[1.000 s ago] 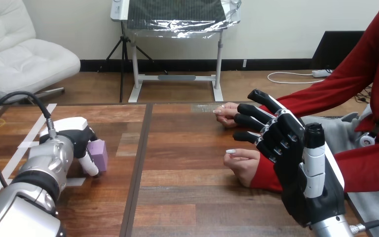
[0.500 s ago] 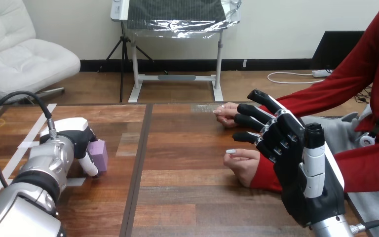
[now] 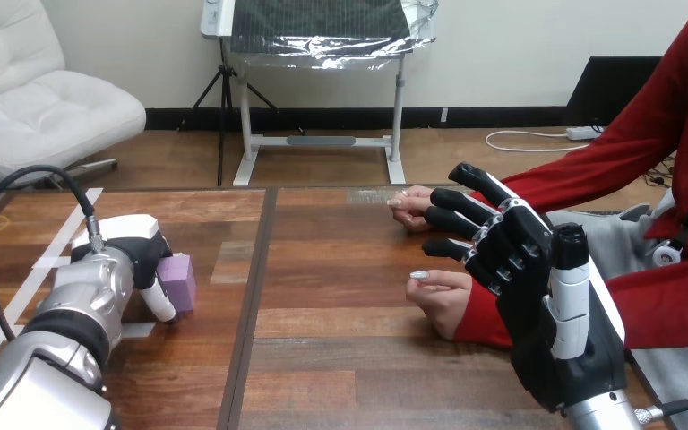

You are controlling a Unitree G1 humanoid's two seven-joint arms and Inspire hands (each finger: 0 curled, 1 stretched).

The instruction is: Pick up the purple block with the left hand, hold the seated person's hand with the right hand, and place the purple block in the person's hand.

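You've got the left hand [image 3: 134, 255] low on the left part of the brown wooden plank table [image 3: 340, 358], w/ its fingers curled round the small purple cube-shaped block [image 3: 180, 278]. Black fingers sit over the block's top & a white-shelled finger [image 3: 159, 303] runs down its near-left side. The block is well apart from the person. Can't tell if it rests on the wood or is just off it. The silver left forearm [image 3: 72, 313] runs back to the bottom-left corner.

Your right hand [image 3: 537, 296] is raised at lower right, black palm side facing you. Its fingers [image 3: 455, 219] are straight & spread, pointing up-left, w/ nothing in them. They overlap the person's red sleeve [image 3: 484, 313] in the view & aren't curled round anything. Can't tell if they touch it.

The person's nearer hand [image 3: 439, 300] lies on the table in a loose fist, just below your right hand's fingers in the view. The person's farther hand [image 3: 414, 208] lies loosely curled near the table's far edge, beside the uppermost fingertips.
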